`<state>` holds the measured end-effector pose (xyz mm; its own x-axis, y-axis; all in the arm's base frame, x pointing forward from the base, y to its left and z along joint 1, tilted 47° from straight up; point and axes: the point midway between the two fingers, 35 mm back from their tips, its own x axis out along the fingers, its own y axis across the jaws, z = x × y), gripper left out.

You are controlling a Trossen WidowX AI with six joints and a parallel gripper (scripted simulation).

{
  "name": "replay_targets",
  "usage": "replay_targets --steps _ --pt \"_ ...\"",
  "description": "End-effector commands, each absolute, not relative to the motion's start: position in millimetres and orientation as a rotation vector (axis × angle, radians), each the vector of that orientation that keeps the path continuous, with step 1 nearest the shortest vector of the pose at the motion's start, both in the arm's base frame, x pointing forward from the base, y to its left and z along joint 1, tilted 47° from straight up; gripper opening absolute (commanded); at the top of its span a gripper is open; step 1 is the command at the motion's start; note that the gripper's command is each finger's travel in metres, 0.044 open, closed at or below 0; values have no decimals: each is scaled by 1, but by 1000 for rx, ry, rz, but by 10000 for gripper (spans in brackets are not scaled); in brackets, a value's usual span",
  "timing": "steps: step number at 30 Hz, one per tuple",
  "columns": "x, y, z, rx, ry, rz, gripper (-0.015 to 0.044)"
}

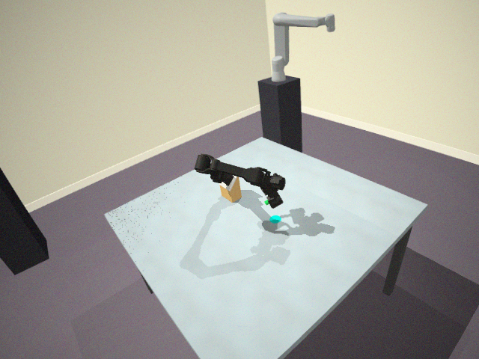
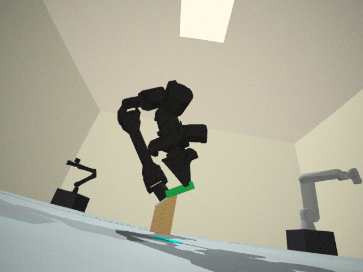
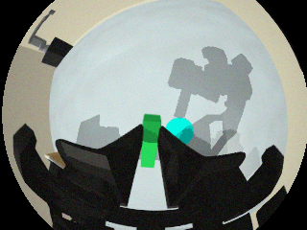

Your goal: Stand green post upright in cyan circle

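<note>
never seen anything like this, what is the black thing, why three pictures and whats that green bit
The black thing is a jointed robot arm mounted on a tan wooden block on a pale grey table. Its tip is a two-fingered pincer.

The three pictures show one moment from three cameras: one looks down from high up, one looks up from the table's surface, and one sits on the arm's wrist, looking past the fingers.

The green bit is a small green post. The pincer is shut on it and holds it in the air, tilted rather than upright. On the table lies a flat cyan circle, the spot where the post should stand. The grey patches are shadows.
</note>
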<state>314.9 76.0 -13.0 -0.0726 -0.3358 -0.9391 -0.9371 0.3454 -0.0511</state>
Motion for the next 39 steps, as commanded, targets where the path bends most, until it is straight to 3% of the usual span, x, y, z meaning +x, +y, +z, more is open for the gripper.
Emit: replay_targets --steps 1,39 --pt "315 77 -12 -1148 1587 787 23" --pt "315 75 -15 -969 1388 965 23"
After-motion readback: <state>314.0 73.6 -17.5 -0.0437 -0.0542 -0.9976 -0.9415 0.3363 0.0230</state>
